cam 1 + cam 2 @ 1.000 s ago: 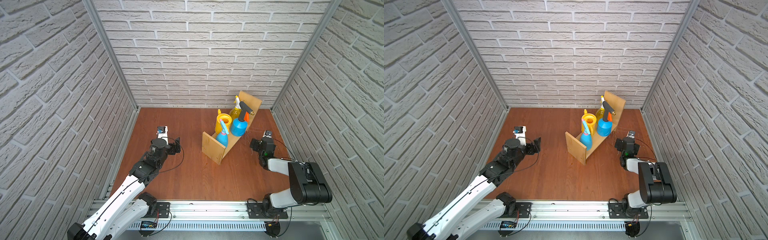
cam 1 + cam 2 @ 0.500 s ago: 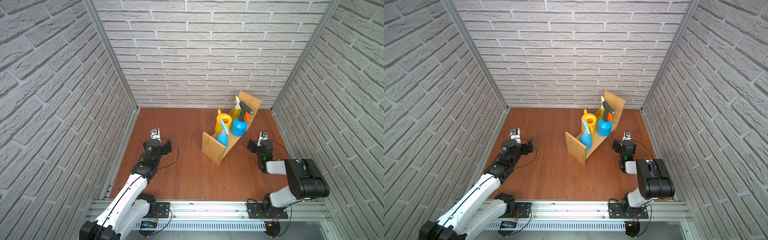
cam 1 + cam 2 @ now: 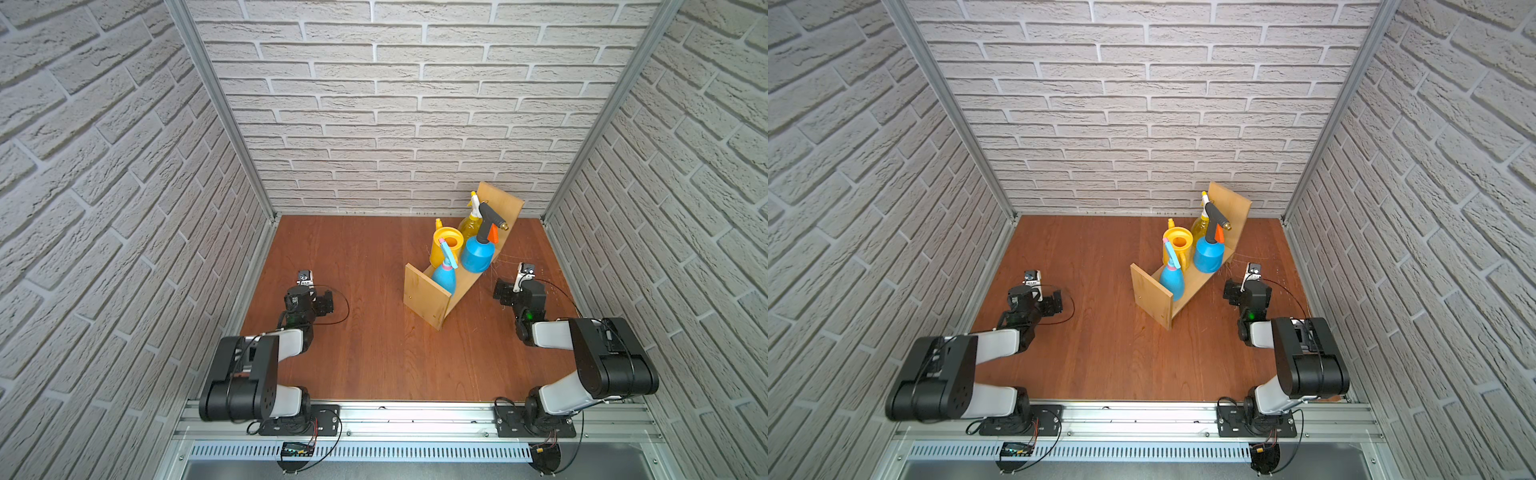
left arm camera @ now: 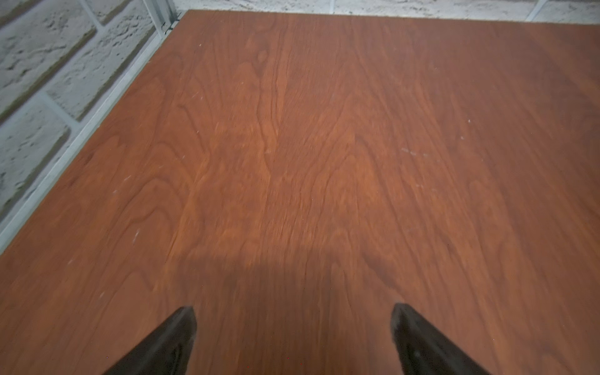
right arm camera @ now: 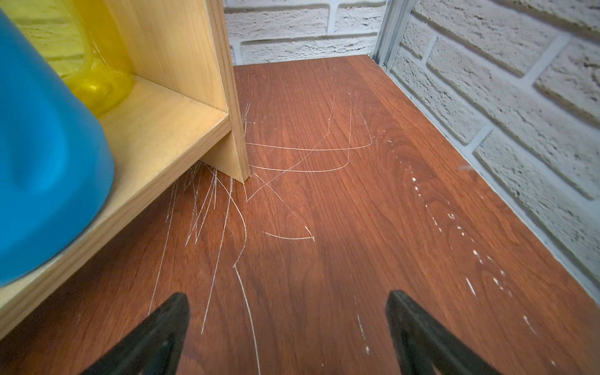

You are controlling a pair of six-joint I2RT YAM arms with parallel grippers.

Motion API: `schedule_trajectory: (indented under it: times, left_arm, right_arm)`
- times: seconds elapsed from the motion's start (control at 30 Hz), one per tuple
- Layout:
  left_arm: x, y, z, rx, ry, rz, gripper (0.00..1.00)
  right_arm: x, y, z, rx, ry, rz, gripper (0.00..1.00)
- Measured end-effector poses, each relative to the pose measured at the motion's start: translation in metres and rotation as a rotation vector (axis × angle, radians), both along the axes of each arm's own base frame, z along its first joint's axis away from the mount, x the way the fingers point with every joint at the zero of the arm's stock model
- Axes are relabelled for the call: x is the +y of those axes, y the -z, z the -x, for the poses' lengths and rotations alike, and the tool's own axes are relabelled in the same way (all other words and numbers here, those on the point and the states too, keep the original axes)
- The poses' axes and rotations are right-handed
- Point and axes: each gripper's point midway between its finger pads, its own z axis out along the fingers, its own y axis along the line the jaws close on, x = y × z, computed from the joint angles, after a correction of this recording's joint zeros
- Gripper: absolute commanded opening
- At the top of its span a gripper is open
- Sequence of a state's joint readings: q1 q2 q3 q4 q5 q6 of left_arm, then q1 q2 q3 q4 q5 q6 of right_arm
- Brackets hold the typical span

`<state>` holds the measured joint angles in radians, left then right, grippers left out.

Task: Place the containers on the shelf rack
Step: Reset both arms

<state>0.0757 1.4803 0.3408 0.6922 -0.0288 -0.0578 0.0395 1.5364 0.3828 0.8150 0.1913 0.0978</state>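
Open across the left and middle of the surface (image 3: pixel 374 353); blocked at back right by the shelf rack (image 3: pixel 426 297), set diagonally and filled with upright containers (image 3: pixel 478 253); passable along a lane beside the right wall (image 3: pixel 665 249)

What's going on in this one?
Nothing is being handled right now. The light-blue spray bottle, yellow watering can, blue pressure sprayer and translucent yellow spray bottle all stand on the plywood shelf rack. The left gripper is open and empty over bare table, well away from the rack. The right gripper, also open and empty, sits low beside the rack near the pressure sprayer.
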Motion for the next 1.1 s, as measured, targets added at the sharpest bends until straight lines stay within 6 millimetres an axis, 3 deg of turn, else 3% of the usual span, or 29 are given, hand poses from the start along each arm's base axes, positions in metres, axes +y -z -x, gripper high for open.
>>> schedule_trajectory:
  times: [0.1, 0.4, 0.63, 0.8, 1.1]
  left_arm:
    - [0.008, 0.005, -0.009, -0.007, -0.005, 0.027, 0.98]
    - [0.006, -0.015, -0.023, -0.085, 0.006, 0.021, 0.98]
    - [0.000, -0.020, -0.024, -0.114, 0.014, -0.009, 0.98]
    - [-0.012, -0.016, -0.007, -0.152, 0.029, -0.057, 0.98]
    - [-0.005, -0.031, -0.007, -0.225, -0.006, -0.084, 0.98]
  right_arm:
    - [0.000, 0.000, 0.000, -0.001, -0.001, 0.000, 0.99]
    - [0.000, 0.000, 0.000, -0.001, -0.001, 0.000, 0.98]
    - [0.000, 0.000, 0.000, -0.001, -0.001, 0.000, 0.99]
    - [0.000, 0.000, 0.000, -0.001, -0.001, 0.000, 0.98]
    - [0.000, 0.000, 0.000, -0.001, -0.001, 0.000, 0.99]
